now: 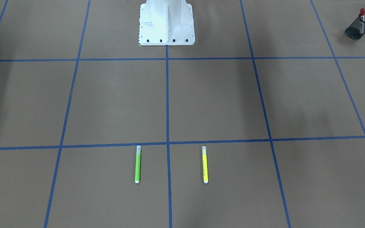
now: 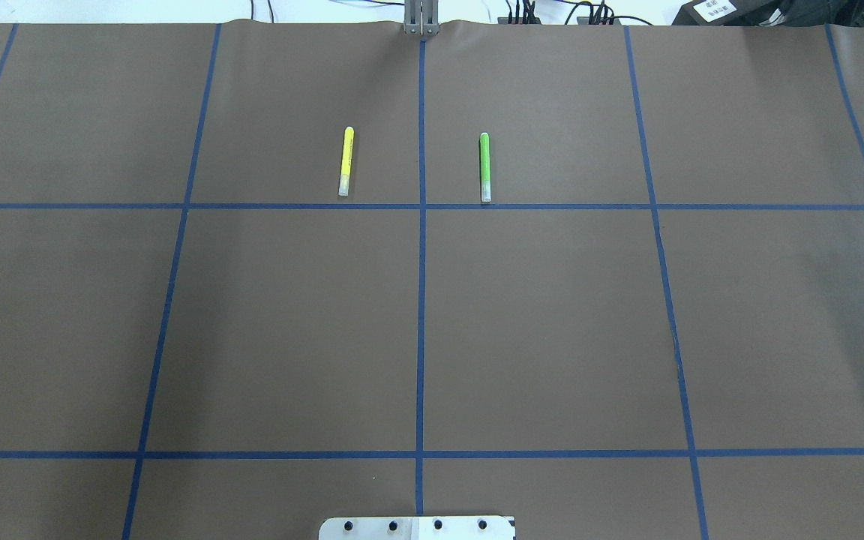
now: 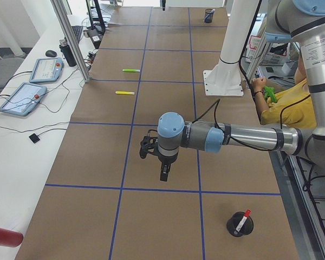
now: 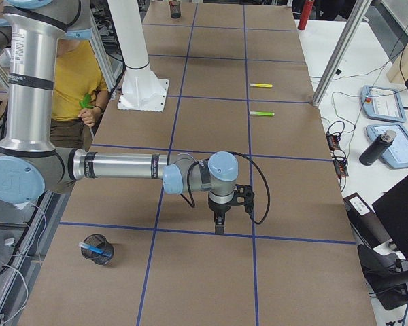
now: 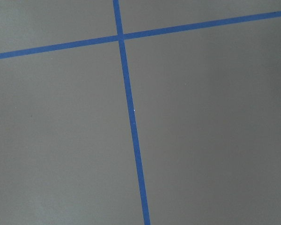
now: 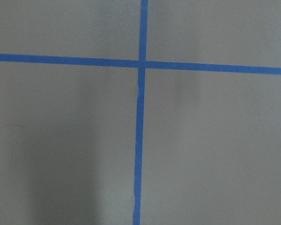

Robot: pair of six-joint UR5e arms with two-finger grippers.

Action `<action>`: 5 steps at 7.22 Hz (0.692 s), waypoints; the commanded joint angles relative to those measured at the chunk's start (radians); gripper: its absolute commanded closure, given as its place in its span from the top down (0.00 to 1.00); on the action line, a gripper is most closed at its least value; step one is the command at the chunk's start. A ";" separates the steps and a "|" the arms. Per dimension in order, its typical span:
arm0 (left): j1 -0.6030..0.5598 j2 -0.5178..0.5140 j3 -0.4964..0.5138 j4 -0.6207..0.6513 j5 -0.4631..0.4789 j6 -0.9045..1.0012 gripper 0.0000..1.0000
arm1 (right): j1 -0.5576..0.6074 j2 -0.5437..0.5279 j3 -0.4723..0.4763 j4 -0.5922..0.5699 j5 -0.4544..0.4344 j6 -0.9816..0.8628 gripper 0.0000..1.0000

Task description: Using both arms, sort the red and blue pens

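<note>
Exterior left, lower right: red-capped marker leaning in mesh cup looks light and slick, so pinch near the cap; left gripper spread, can't tell.

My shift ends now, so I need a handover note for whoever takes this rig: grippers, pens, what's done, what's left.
Left gripper: above the bare table, no pen seen in it; open or shut unclear.
Right gripper: the same.
Red pen stands in the left cup; blue pen lies in the right cup.
Done: both pens look sorted.
Left: likely nothing; green marker and yellow marker lie on the table, outside the task.
</note>
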 commanded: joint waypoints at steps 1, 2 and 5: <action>0.000 0.002 0.001 -0.001 0.000 0.000 1.00 | 0.000 -0.005 -0.001 0.000 -0.001 0.001 1.00; 0.000 0.002 0.001 -0.003 0.000 0.000 1.00 | 0.000 -0.005 -0.001 0.000 0.004 0.001 1.00; 0.000 0.003 0.001 -0.001 0.006 0.000 1.00 | 0.000 -0.039 0.011 0.000 0.039 0.003 1.00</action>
